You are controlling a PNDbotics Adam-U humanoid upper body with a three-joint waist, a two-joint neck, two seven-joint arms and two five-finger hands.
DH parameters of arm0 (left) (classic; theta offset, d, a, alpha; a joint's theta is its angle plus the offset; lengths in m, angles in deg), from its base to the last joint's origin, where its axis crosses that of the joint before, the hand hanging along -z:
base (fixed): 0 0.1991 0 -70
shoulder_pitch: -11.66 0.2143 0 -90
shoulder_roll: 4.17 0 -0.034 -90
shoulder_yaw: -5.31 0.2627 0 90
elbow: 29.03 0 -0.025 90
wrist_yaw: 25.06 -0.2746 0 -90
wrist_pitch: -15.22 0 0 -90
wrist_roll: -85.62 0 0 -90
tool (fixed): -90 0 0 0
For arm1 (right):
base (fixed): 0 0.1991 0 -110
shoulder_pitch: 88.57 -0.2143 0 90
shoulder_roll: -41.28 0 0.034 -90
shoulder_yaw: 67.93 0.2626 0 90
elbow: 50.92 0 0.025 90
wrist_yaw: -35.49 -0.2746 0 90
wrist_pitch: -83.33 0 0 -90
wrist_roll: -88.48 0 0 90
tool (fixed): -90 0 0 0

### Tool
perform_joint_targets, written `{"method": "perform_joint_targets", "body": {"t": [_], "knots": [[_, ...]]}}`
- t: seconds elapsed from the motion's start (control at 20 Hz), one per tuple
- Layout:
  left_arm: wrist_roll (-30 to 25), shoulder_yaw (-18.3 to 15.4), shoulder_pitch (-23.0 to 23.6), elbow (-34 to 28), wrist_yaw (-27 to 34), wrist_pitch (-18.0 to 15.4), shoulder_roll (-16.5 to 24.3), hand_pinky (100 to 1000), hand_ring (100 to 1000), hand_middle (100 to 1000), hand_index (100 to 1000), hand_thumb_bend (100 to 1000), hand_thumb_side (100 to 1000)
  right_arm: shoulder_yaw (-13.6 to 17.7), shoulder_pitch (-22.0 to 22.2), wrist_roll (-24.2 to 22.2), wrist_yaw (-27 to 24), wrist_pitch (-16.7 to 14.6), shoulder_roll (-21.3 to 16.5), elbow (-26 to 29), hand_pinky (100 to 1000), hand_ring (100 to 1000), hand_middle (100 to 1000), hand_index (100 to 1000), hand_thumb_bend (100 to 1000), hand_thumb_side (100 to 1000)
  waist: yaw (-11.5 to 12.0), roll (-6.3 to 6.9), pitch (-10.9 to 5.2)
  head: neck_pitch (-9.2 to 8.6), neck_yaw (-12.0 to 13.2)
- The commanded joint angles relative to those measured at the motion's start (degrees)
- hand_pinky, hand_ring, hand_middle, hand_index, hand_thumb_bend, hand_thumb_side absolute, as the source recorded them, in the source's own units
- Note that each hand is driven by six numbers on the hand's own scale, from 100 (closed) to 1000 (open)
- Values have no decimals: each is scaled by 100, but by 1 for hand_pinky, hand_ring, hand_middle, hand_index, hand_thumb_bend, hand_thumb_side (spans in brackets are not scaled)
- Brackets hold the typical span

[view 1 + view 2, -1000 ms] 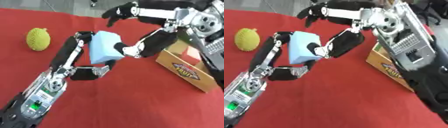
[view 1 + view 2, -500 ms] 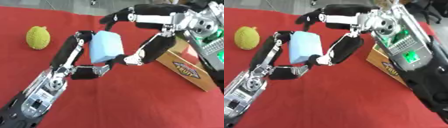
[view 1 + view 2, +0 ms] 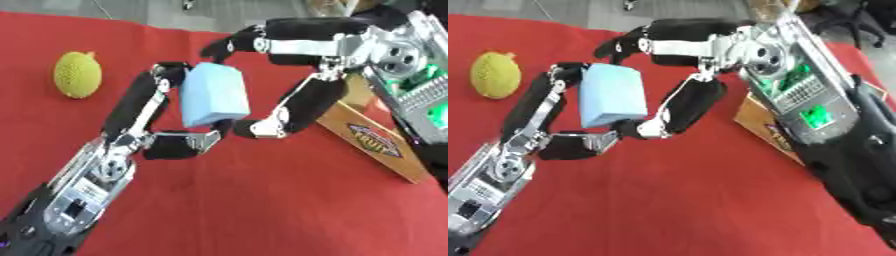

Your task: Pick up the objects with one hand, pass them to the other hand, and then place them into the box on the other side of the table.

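Now our left hand (image 3: 144,132) pinches the pale blue block (image 3: 213,95) above the red table (image 3: 262,200), while our right hand (image 3: 302,70) has closed in, seemingly curling round it; the handover looks underway, the box (image 3: 372,137) waiting beyond.

The pale blue block (image 3: 213,95) is showing smooth, matt faces (foam or soft plastic, by its look). The yellow-green fruit (image 3: 77,74) is looking rough and pimpled. Red cloth (image 3: 262,200) is covering the table, matt and slightly napped. The box (image 3: 372,142) is presenting printed brown cardboard. Both hands are gleaming: glossy black plastic, silver metal joints.
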Motion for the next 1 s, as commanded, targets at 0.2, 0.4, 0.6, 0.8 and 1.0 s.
{"method": "perform_joint_targets", "body": {"t": [0.2, 0.4, 0.6, 0.8, 1.0], "knots": [[-33, 42, -95, -144, -76, 33, -32, 735, 527, 482, 483, 100, 348, 48, -43, 157, 232, 28, 12, -81, 994, 957, 839, 995, 348, 314, 5, 15, -75, 12, -6], [-49, 56, -100, -153, -115, 52, -57, 735, 527, 482, 483, 100, 345, 27, -26, 233, 285, 81, 68, -141, 990, 951, 832, 989, 323, 291, 5, 16, -66, 8, -10], [-61, 67, -109, -147, -135, 68, -86, 736, 528, 483, 484, 100, 348, -1, -6, 262, 300, 135, 111, -176, 986, 943, 818, 976, 302, 267, 8, 18, -57, 4, -11], [-85, 79, -130, -132, -153, 79, -114, 735, 528, 483, 485, 100, 346, -16, 10, 260, 297, 164, 148, -200, 985, 941, 814, 972, 293, 258, 10, 17, -52, -3, -7], [-89, 84, -145, -112, -163, 88, -139, 735, 527, 483, 485, 100, 347, -24, 21, 240, 308, 158, 169, -229, 985, 940, 811, 970, 294, 255, 16, 12, -47, -12, -6]]}}
